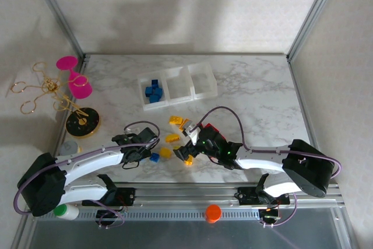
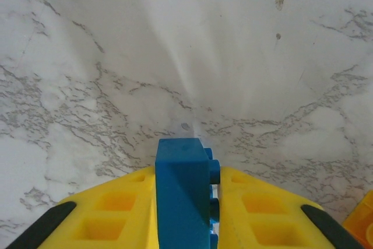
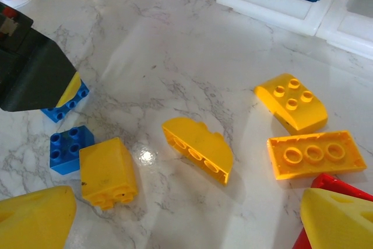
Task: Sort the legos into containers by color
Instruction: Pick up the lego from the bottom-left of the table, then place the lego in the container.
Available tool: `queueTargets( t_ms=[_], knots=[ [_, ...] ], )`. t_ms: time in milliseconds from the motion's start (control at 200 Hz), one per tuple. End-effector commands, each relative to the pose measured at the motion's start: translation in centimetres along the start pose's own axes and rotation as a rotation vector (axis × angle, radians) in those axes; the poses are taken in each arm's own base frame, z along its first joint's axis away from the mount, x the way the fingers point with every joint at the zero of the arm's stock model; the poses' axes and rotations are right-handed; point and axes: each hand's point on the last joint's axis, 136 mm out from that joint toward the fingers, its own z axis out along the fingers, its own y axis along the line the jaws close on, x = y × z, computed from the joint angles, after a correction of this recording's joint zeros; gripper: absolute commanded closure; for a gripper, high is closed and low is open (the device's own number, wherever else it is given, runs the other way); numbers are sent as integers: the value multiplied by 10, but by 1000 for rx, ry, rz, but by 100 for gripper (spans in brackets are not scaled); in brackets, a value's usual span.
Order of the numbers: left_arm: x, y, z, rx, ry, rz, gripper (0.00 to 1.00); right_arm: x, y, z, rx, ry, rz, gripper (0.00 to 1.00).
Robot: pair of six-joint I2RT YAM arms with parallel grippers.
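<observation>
My left gripper [image 2: 187, 173] is shut on a blue lego [image 2: 180, 196], which sits upright between the yellow fingers just above the marble table. In the top view this gripper [image 1: 148, 146] is left of the loose pile. My right gripper [image 3: 186, 225] stands open over a yellow arched lego [image 3: 198, 147], with nothing between its fingers [image 3: 35, 220]. Around it lie a yellow cube [image 3: 108, 173], a loose blue lego [image 3: 70, 148], a yellow sloped lego [image 3: 291, 102], a yellow flat lego [image 3: 315, 154] and a red lego [image 3: 332, 182]. The containers [image 1: 178, 86] stand behind; the left bin holds blue legos [image 1: 153, 90].
A pink goblet toy [image 1: 74, 77] and a round black disc [image 1: 82, 122] stand at the table's left edge, with gold wire loops [image 1: 35, 91] beyond it. An orange cap [image 1: 213, 213] sits on the near rail. Bare marble table [image 1: 262, 103] spreads right of the bins.
</observation>
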Motion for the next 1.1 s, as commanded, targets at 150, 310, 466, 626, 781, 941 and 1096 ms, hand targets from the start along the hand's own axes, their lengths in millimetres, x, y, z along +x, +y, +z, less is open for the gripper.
queueTargets(
  t_ms=[150,310,466,626,781,941,1096],
  knots=[
    [-47,-18,-42,30,-150,16,75,-21,-13,-11,65,-82,39,1],
    [-92,-44,-69,63,-252,32,74,-37,-25,-13,88,-108,79,1],
    [-143,-75,-88,85,-320,49,73,-54,-44,-15,96,-142,144,1],
    [-195,-97,-79,114,-332,51,74,-68,-63,-16,117,-174,169,1],
    [-245,-109,-58,74,-372,69,73,-80,-83,-8,159,-176,193,1],
    [-284,-110,-21,-7,-376,56,73,-83,-93,-2,188,-180,191,1],
    [-301,-109,24,-27,-321,29,73,-82,-93,7,180,-151,179,1]
  ],
)
